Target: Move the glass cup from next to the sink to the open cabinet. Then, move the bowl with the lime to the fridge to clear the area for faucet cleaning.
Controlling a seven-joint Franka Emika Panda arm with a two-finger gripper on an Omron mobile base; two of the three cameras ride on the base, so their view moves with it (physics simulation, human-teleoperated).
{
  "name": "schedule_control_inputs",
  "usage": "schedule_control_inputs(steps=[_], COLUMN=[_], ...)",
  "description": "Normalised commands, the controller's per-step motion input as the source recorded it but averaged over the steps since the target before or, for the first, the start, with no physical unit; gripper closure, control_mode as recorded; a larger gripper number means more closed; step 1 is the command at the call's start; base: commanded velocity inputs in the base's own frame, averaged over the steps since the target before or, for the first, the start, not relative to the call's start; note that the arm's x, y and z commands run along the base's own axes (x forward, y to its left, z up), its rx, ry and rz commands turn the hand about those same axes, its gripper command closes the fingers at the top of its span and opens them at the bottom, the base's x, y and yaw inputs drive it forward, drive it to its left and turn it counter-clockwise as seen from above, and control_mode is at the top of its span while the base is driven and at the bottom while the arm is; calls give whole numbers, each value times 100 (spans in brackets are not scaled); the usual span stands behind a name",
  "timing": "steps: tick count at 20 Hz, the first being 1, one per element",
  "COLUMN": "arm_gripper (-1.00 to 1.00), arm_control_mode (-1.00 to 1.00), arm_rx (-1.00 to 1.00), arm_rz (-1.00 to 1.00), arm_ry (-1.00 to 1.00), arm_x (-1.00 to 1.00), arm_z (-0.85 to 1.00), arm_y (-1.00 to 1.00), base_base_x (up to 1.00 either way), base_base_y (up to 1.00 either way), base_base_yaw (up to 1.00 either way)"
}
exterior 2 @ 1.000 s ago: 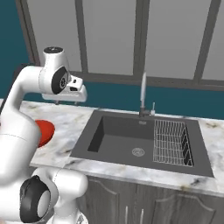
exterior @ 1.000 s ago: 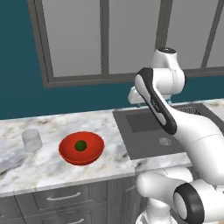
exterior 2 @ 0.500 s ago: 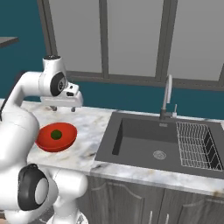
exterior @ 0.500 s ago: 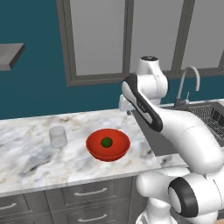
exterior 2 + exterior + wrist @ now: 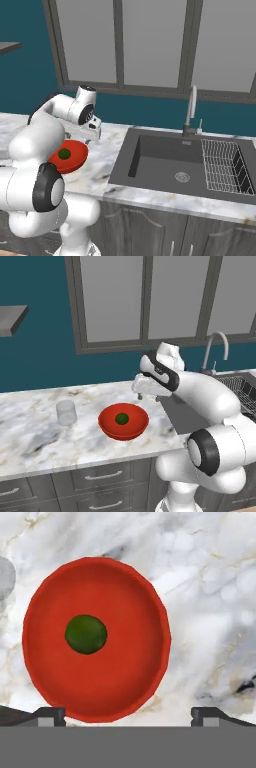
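Note:
The red bowl (image 5: 109, 425) (image 5: 76, 149) sits on the marble counter left of the sink (image 5: 186, 414) (image 5: 165, 160), with the dark green lime (image 5: 121, 418) (image 5: 64, 154) (image 5: 86, 634) in its middle. The clear glass cup (image 5: 66, 412) stands left of the bowl, apart from it. My gripper (image 5: 148, 397) (image 5: 81, 136) (image 5: 127, 714) hangs open and empty above the counter, just past the bowl's sink-side rim. In the hand view the bowl (image 5: 127, 667) lies below, off to the left. A grey blur at that view's left edge may be the cup. The faucet (image 5: 215, 350) (image 5: 190, 112) rises behind the sink.
A wire rack (image 5: 226, 167) lies in the sink's right side. Windows run along the back wall. A grey slab (image 5: 12, 319) juts out high on the left. Grey drawers (image 5: 102, 476) sit under the counter.
The base has driven left, so bowl, cup and sink slid right in both base views. The arm has brought the hand in close over the bowl's sink-side rim. The gripper stays open.

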Motion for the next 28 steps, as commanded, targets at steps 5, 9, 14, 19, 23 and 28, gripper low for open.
schedule_control_inputs(steps=[5, 9, 14, 19, 23, 28], arm_gripper=[-100, -100, -100, -100, 100, 100], arm_control_mode=[-100, -100, -100, -100, -100, -100], arm_rx=[0, 0, 0, 0, 0, 0], arm_rz=[0, 0, 0, 0, 0, 0], arm_ry=[10, 6, 1, -1, -4, 0], arm_x=[3, 3, 6, 14, 39, -1], arm_z=[-75, -65, -64, -54, -31, 0], arm_y=[0, 0, 0, 3, 19, 0], base_base_x=[0, 0, 0, 0, 0, 0], base_base_y=[0, 0, 0, 0, 0, 0], base_base_yaw=[0, 0, 0, 0, 0, 0])
